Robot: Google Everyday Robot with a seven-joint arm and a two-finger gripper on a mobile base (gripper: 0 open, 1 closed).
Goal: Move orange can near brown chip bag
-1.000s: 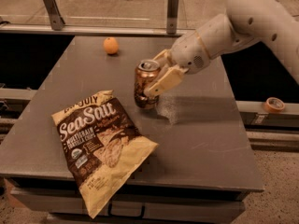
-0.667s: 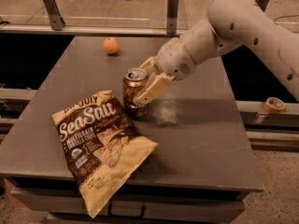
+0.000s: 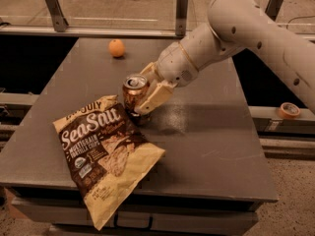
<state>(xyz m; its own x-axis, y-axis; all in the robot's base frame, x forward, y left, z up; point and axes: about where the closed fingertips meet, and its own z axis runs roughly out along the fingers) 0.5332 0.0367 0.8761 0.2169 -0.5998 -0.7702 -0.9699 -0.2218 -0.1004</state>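
The orange can point(image 3: 134, 92), silver top up, is almost upright in the gripper point(image 3: 143, 93) opening around it, just beside the top edge of the brown chip bag point(image 3: 106, 154), which lies flat.

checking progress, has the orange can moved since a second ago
Yes. The orange can has moved left, closing the gap to the unmoved brown chip bag; the gripper, opening around it, is beside the bag's top edge.

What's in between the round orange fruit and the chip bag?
The camera view shows bare table there. The orange can, with the end effector opening around it, stands just beside that stretch, by the chip bag.
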